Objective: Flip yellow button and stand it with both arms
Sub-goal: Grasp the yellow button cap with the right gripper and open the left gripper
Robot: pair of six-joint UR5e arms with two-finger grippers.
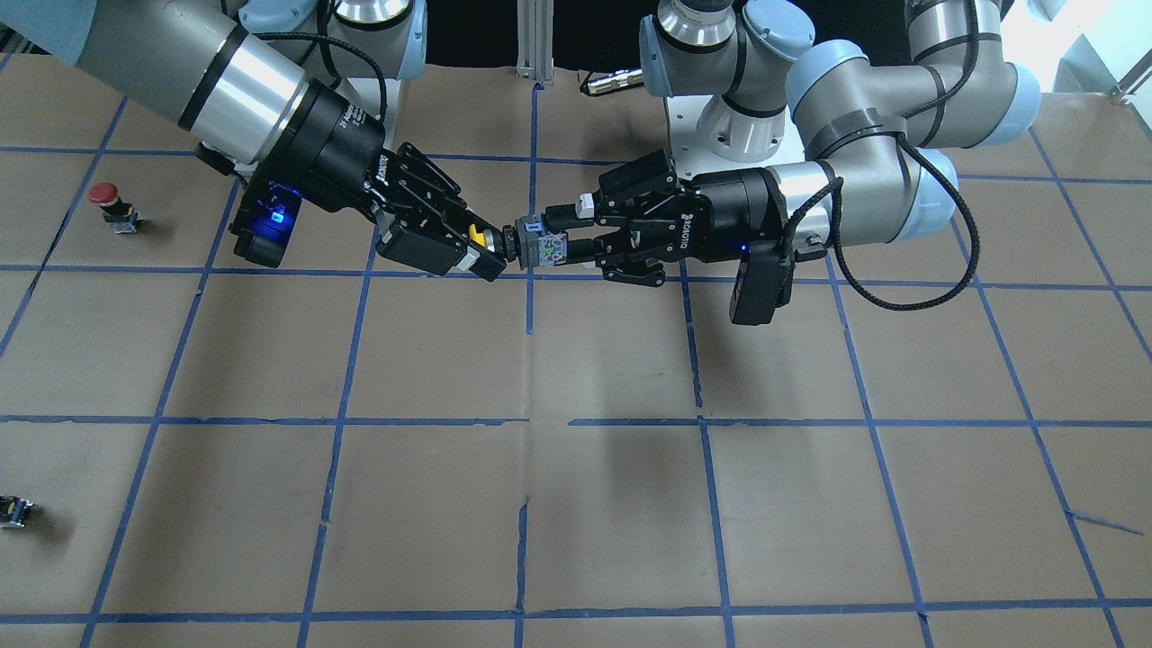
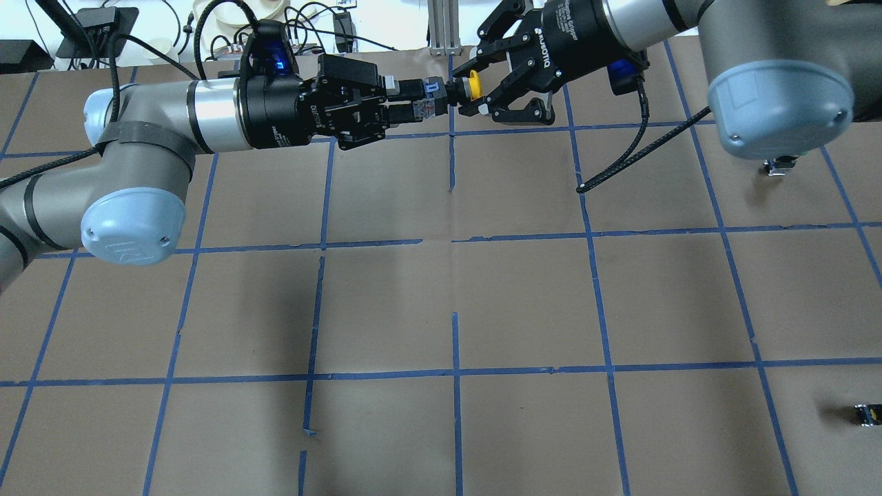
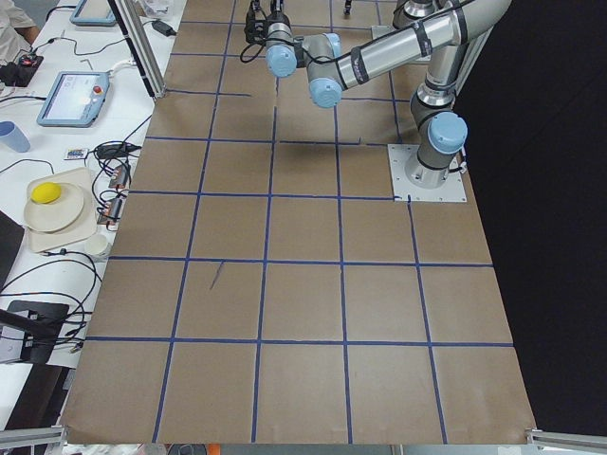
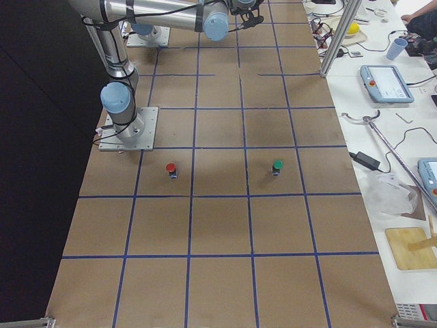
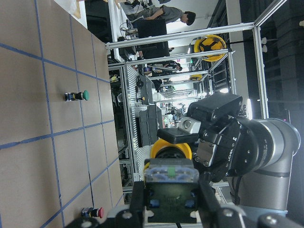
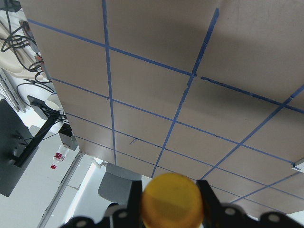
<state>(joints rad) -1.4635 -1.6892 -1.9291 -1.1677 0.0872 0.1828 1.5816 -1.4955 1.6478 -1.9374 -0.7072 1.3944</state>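
The yellow button (image 1: pixel 480 236) hangs in the air on its side between my two grippers, above the far middle of the table. My left gripper (image 1: pixel 543 245) is shut on its grey-black boxy base (image 2: pixel 425 103). My right gripper (image 2: pixel 475 88) is closed around the yellow cap (image 2: pixel 474 81) from the opposite side. In the left wrist view the base (image 5: pixel 171 178) sits between my fingers (image 5: pixel 205 202), with the cap (image 5: pixel 171 148) beyond it. In the right wrist view the cap (image 6: pixel 172 202) fills the gap between my fingers (image 6: pixel 135 192).
A red-capped button (image 1: pixel 106 200) stands on the brown paper table on my right side and also shows in the exterior right view (image 4: pixel 171 168). A green-capped button (image 4: pixel 276 166) stands near it. Blue tape lines grid the table (image 2: pixel 455 310).
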